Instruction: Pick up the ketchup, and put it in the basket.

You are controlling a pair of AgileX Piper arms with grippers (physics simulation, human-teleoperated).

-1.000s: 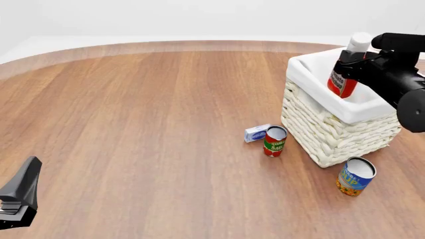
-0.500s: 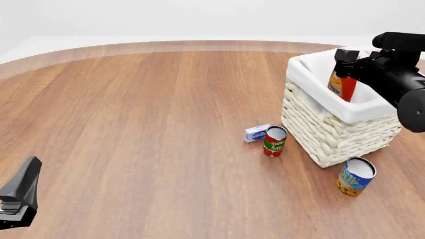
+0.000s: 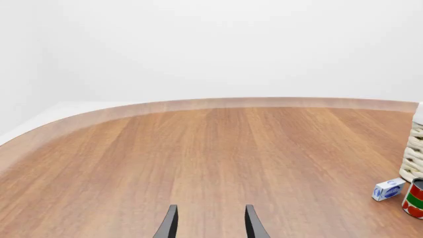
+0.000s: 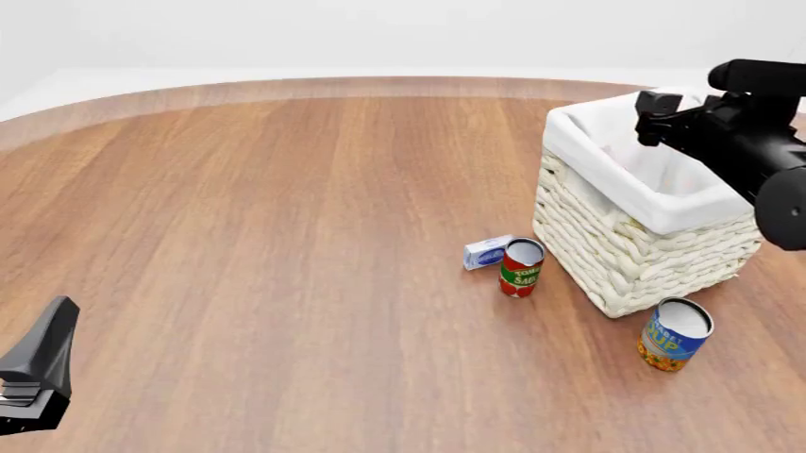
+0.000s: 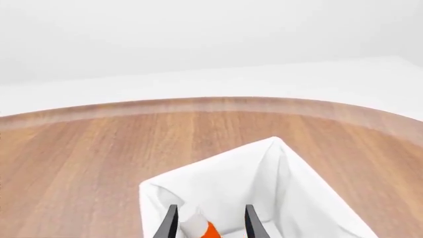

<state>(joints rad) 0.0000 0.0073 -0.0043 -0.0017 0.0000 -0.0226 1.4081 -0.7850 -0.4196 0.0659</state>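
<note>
Wood table's far-right corner: ketchup (image 5: 206, 231) just dropped into basket (image 4: 629, 179); right gripper (image 5: 207, 224) now spread empty — basically done.

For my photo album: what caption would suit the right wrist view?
Open right gripper above the basket, ketchup lying inside between its fingertips.

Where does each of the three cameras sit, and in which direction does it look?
Front view: above and behind the arms, looking forward and down at the basket; right gripper above it, left gripper low.
Left wrist view: behind the left gripper, looking across the table.
Right wrist view: behind the right gripper, looking into the basket at the ketchup.
Front and right wrist views share the basket.
</note>
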